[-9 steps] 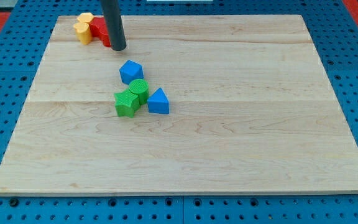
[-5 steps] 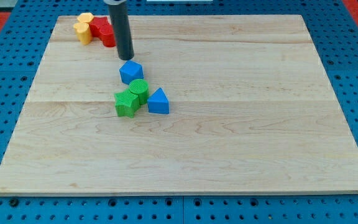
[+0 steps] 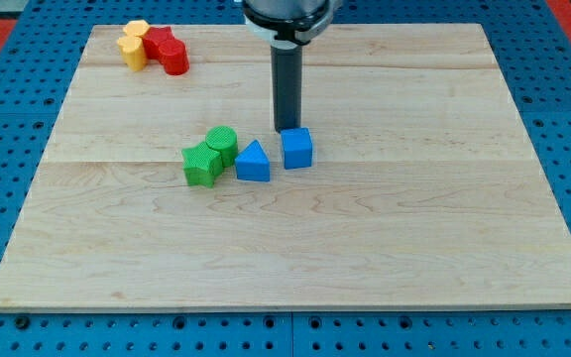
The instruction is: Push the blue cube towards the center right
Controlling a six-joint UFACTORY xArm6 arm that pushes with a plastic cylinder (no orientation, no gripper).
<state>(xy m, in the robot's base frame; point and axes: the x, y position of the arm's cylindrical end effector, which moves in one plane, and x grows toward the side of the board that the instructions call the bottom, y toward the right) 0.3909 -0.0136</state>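
Note:
The blue cube [image 3: 297, 148] sits a little left of the board's middle, just right of a blue triangular block [image 3: 253, 162]. My tip [image 3: 286, 127] rests on the board right behind the cube, at its upper left edge, touching or nearly touching it. The dark rod rises straight up from there towards the view's top.
Two green blocks [image 3: 209, 156] sit together left of the blue triangular block. Two yellow blocks [image 3: 133, 43] and two red blocks [image 3: 168, 51] lie together at the board's top left corner. The wooden board [image 3: 414, 228] lies on a blue pegboard table.
My tip moved from the top left, near the red blocks, down and right. The blue cube moved from above the green blocks to the right of the blue triangular block.

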